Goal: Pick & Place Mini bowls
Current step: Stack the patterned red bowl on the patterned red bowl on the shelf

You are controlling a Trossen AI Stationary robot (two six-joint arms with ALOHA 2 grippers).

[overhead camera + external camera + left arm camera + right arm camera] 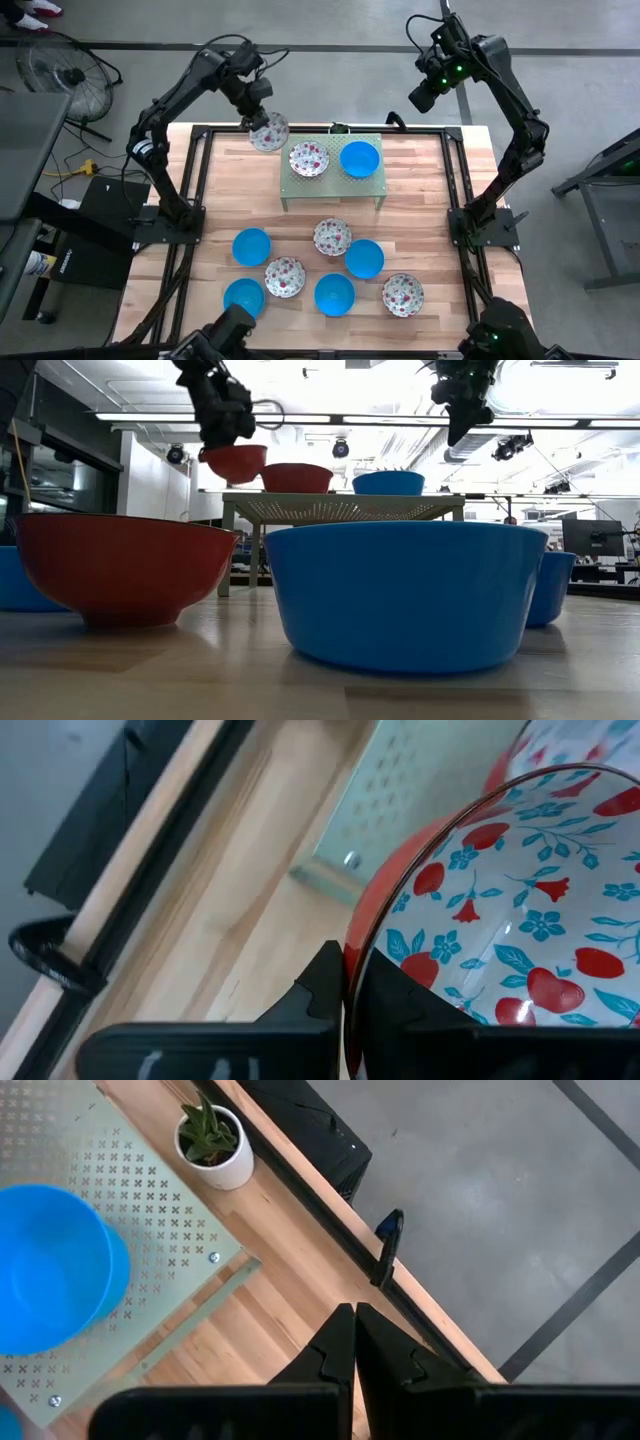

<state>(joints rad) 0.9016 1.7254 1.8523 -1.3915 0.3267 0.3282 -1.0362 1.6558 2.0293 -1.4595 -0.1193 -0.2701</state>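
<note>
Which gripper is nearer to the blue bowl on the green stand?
The right. The right gripper hangs shut in the air just beyond the stand's right end, near the blue bowl. The left gripper, holding a floral bowl, is past the stand's left end.

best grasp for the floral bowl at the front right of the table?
Pinch the rim of the floral bowl from straight above, one finger inside and one outside. It sits upright and open-topped, and its right side is clear; a blue bowl crowds the other. The left gripper holds its floral bowl that way.
</note>
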